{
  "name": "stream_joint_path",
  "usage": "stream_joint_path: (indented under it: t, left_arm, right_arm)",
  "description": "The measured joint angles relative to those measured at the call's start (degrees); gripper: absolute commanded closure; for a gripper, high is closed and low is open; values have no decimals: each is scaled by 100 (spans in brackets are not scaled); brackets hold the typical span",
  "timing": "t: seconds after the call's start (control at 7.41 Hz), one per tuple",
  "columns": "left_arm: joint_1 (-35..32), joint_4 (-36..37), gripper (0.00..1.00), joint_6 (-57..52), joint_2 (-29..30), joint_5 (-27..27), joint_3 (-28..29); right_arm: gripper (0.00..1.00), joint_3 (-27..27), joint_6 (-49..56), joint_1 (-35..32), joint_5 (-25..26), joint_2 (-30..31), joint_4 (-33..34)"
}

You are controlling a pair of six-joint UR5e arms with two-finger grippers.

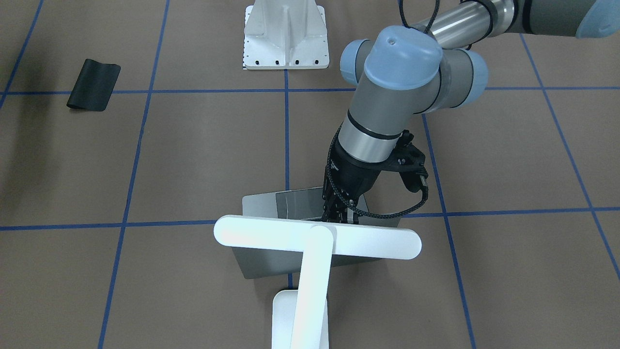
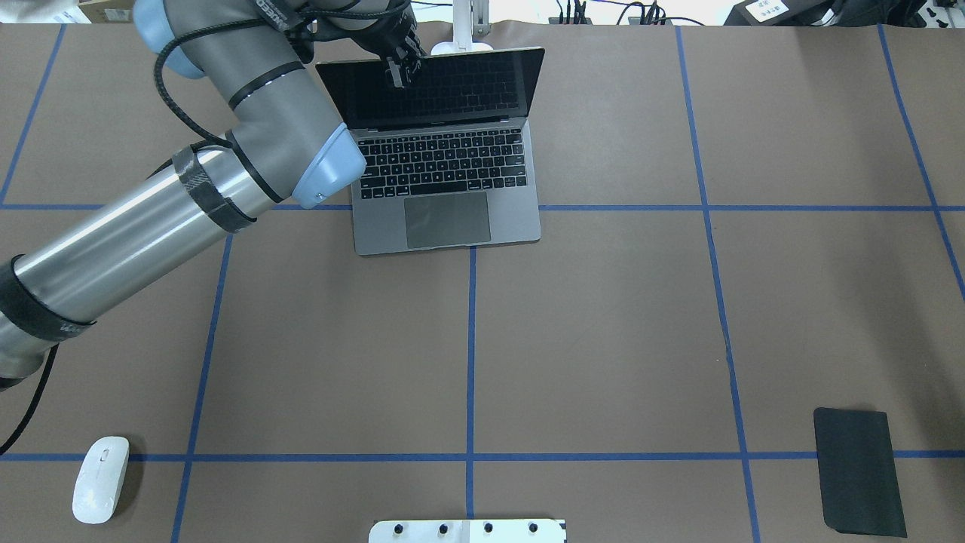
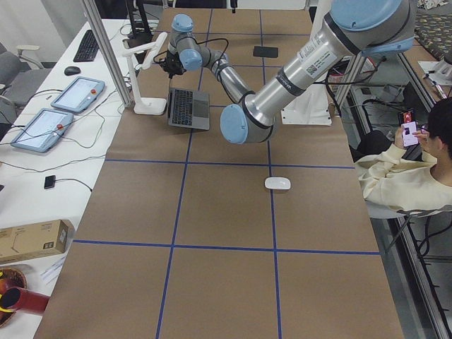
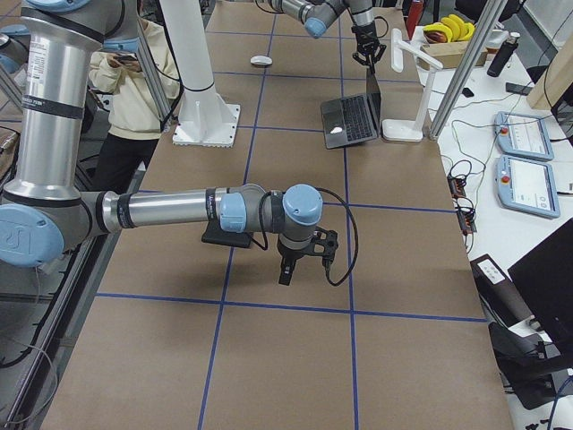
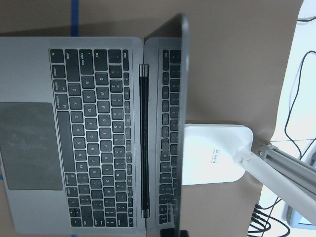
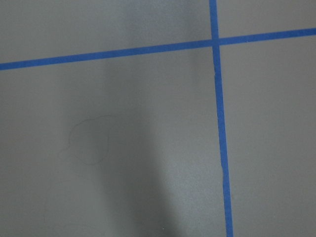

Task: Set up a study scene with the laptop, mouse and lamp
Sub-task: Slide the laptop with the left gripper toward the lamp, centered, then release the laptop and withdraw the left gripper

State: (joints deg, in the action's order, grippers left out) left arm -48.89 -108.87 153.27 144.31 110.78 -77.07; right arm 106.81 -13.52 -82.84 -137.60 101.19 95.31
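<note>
The space-grey laptop (image 2: 445,181) stands open at the table's far middle, keyboard toward the robot. My left gripper (image 2: 397,73) is at the top edge of its screen, fingers close together on the lid; it also shows from the front (image 1: 339,215). The white lamp (image 1: 317,236) stands just behind the laptop, its base (image 5: 215,154) beside the lid. The white mouse (image 2: 100,479) lies alone at the near left. My right gripper (image 4: 285,274) hovers well above bare table at the near right. It shows in the exterior right view, and it is open.
A black mat (image 2: 859,469) lies at the near right. The white ribbed pedestal (image 1: 286,36) stands at the robot's side of the table. A seated person (image 3: 406,176) is beside the table. Tablets (image 3: 78,95) lie on the side table past the lamp.
</note>
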Motion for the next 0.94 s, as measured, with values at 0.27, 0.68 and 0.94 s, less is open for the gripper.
stream_joint_path:
  t: [0.27,0.68,0.94]
  left_arm:
    - [-15,-52,100,-809,-8,7,130]
    - [-98,-67,0,-1580,-196,235,-11]
    - [-127,-67,0,-1987,-1022,414,-937]
  right_arm:
    - [0,-13,-7,3,-3,-31,5]
    - [0,-19,-3,5,-3,-40,18]
    - [0,-20,-9,4,-4,-46,22]
